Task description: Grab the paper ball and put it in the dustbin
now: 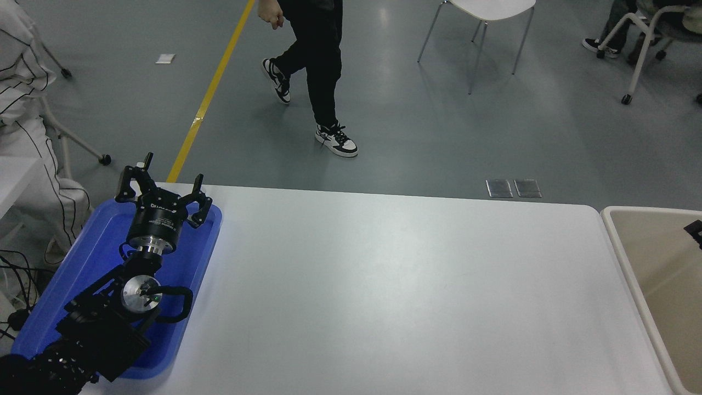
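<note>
The dustbin (618,247), beige with a thick cream rim, stands at the table's right end and is cut off by the picture's edge. No paper ball shows anywhere in this view. Only a small black tip of my right gripper (695,230) pokes in at the right edge, above the dustbin's inner wall. My left gripper (164,181) is parked at the lower left over a blue tray, open, with nothing between its fingers.
The shallow blue tray (205,241) lies at the table's left end under the left arm. A person in black trousers (321,66) walks across the floor beyond the table. Someone in white sits at the far left, and chairs stand at the back.
</note>
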Robot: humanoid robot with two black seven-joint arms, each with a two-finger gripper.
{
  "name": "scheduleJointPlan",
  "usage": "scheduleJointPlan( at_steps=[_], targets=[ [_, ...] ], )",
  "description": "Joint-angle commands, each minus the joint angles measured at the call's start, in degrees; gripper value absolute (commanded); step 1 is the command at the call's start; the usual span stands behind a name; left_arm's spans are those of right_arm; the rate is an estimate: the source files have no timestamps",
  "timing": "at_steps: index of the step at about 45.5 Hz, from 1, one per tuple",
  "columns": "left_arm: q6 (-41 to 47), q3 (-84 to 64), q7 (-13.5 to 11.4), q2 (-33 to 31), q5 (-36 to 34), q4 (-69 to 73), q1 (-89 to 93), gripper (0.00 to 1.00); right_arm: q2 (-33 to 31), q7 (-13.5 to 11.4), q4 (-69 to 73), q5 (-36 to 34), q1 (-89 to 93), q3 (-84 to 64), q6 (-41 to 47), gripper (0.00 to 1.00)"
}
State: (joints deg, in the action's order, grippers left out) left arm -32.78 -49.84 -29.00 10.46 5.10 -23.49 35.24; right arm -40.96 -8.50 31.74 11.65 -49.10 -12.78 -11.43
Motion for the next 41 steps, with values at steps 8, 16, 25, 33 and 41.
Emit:
scheduleJointPlan(
  at_steps=[8, 16, 25, 33, 41],
  targets=[
    [0.0, 0.01, -0.09, 0.0, 0.0, 0.02, -0.09, 1.0, -2.02, 0.23, 9.04, 0.22, 10.25, 37.98, 0.89, 1.0],
    [0.0, 0.01, 0.0, 0.0, 0.0, 0.02, -0.09, 1.0, 1.4, 1.28, 9.13, 0.22, 14.72, 53.54, 1.5, 1.0],
    [0.0, -0.08, -0.09, 0.0, 0.0, 0.02, -0.09, 1.0, 7.55, 10.59, 9.04, 0.4, 20.44, 70.34, 7.91, 1.0],
    [0.0, 0.01, -0.09, 0.0, 0.0, 0.02, -0.09, 1.0, 13.0, 22.71, 9.04, 0.4, 22.9, 73.42, 10.73, 1.0],
    [0.0, 0.01, -0.09, 0.0, 0.0, 0.02, -0.09, 1.0, 16.69, 34.77, 9.04, 0.13, 23.61, 73.07, 11.6, 1.0]
  ],
)
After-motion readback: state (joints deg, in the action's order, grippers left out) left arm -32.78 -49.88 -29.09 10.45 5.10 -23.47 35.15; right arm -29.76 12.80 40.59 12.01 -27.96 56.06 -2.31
